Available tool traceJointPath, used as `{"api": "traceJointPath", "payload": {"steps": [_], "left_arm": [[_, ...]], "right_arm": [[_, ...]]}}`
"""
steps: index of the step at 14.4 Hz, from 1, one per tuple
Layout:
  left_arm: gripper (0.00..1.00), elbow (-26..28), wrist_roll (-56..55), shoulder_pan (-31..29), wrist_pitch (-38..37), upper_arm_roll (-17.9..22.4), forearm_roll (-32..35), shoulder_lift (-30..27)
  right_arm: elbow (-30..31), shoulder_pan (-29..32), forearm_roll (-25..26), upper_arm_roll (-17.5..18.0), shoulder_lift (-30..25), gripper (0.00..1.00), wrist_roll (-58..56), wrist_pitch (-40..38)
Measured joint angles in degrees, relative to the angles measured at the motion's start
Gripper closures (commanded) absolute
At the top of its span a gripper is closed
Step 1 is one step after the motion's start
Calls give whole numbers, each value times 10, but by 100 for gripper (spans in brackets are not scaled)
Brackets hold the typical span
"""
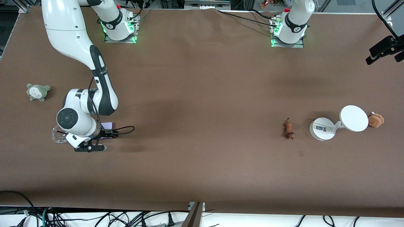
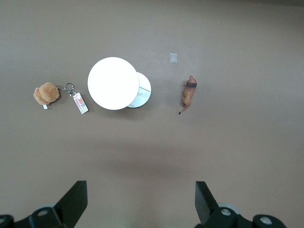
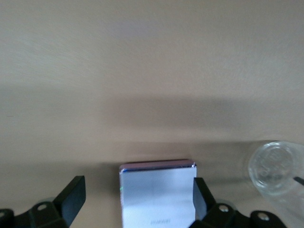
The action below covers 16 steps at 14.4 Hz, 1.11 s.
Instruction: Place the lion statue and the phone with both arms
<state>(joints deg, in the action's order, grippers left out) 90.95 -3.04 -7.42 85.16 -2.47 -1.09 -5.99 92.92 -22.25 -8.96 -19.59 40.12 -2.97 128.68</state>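
Right claw [image 3: 137, 199] low at the counter [image 1: 202, 94], fingers spread, the phone [image 3: 156, 194] lying flat between them, ungripped — placing seems done or just ending; a straight lift looks next.

Left claw [image 2: 140, 202] open, high and still, the lion statue [image 2: 189, 93] lying loose off to one side — the arm is idle.

Only the right wrist view shows the phone free; a clear cup [image 3: 278, 173] sits just beside that claw.

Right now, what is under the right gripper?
Under the right gripper, whose fingers are open, the phone lies flat on the table, beside a clear cup. The phone's near end is out of frame.
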Motion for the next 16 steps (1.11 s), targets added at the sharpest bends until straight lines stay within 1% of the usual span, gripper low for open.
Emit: {"api": "traceJointPath", "payload": {"steps": [4, 7, 9, 13, 14, 16], "left_arm": [[0, -4, 0, 0, 0, 0, 0, 0], [0, -9, 0, 0, 1, 0, 0, 0], [0, -9, 0, 0, 1, 0, 0, 0], [0, -10, 0, 0, 2, 0, 0, 0], [0, -10, 0, 0, 2, 0, 0, 0], [0, -10, 0, -1, 2, 0, 0, 0]], "right_arm": [[-120, 3, 0, -10, -23, 0, -7, -184], [-180, 5, 0, -17, -45, 0, -11, -289], [-196, 4, 0, -17, -70, 0, -12, -328], [-195, 12, 0, -14, -137, 0, -12, -418], [-190, 27, 1, -4, -157, 0, -12, -436], [-177, 72, 24, 40, -201, 0, -14, -454]]}}
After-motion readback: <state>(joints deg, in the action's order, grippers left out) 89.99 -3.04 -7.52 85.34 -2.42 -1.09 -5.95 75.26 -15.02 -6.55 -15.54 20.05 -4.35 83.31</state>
